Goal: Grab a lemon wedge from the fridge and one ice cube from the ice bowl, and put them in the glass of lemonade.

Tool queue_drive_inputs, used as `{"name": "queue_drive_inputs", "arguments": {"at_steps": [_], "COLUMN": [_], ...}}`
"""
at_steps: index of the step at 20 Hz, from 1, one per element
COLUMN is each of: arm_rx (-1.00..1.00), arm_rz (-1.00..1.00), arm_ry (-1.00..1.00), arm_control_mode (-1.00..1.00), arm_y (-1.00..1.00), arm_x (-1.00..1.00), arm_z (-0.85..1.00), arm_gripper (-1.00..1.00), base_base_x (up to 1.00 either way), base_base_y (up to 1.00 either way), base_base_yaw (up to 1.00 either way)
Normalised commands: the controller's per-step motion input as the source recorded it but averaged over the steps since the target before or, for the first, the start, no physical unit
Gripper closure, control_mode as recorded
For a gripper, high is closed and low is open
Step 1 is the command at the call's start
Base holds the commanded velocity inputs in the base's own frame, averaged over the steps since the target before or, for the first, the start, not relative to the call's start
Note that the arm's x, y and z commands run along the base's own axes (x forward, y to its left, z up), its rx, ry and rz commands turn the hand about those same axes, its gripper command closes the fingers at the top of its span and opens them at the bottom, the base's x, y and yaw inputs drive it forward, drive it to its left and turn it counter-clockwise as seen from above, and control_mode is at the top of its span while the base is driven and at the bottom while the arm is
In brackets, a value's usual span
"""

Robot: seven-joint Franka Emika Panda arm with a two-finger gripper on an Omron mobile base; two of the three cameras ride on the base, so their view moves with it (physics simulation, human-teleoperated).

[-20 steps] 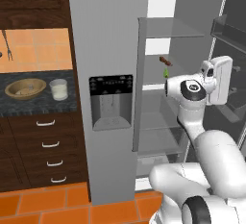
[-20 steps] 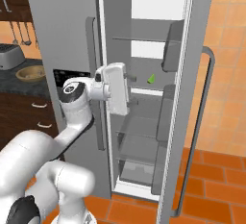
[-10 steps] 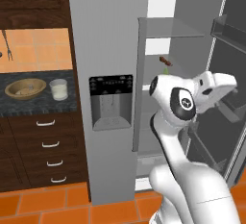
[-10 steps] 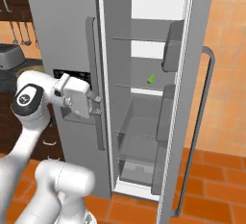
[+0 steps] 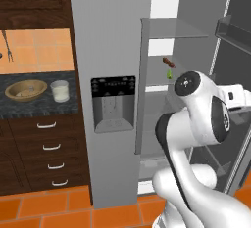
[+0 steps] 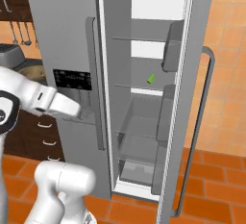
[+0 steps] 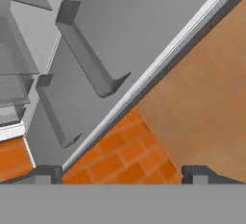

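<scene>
Since the earlier frames the white arm has swung: its hand, raised in front of the open compartment a second ago, now points down and outward past the open right door, while fridge and counter items hold their places. In the hand view the gripper shows two dark fingertips set wide apart with nothing between them, over orange floor tiles and the inner face of the open door with its grey door bins. The tall grey steel two-door fridge stands upright, long axis vertical; its left door is closed, with the black dispenser panel facing the base, and its right door is swung open. Inside, on a clear middle shelf, sits a small green lemon wedge, its tip pointing up in the right base view; it also shows as a green speck in the left base view, just below a small dark-red item whose kind I cannot tell. Left of the fridge, on the dark speckled counter, the shallow round light-brown wooden ice bowl holds pale contents too small to resolve. Just beside it on the right stands the small clear glass of lemonade, upright, filled with pale whitish liquid. Dark wooden drawers sit below the counter.
</scene>
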Motion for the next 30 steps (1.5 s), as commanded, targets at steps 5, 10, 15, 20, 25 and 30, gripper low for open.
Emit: {"name": "queue_drive_inputs", "arguments": {"at_steps": [5,10,15,20,25,30], "arm_rx": [0.25,0.29,0.28,0.16,0.06,0.0], "arm_rz": [0.34,0.33,0.39,0.25,0.14,-0.04], "arm_ry": [-0.01,0.0,0.0,0.03,0.1,0.0], "arm_control_mode": [-1.0,-1.0,-1.0,-1.0,-1.0,-1.0], "arm_y": [0.57,0.38,0.08,0.15,0.19,0.17], "arm_x": [-0.07,0.02,0.34,0.38,0.33,0.05], "arm_z": [-0.1,-0.08,-0.51,-0.48,-0.43,-0.39], "arm_gripper": [-1.0,-1.0,-1.0,-1.0,-1.0,-1.0], "base_base_x": [0.0,0.0,0.0,0.0,0.0,0.0], "base_base_y": [0.0,0.0,0.0,0.0,0.0,0.0], "base_base_yaw": [0.0,0.0,0.0,0.0,0.0,0.0]}}
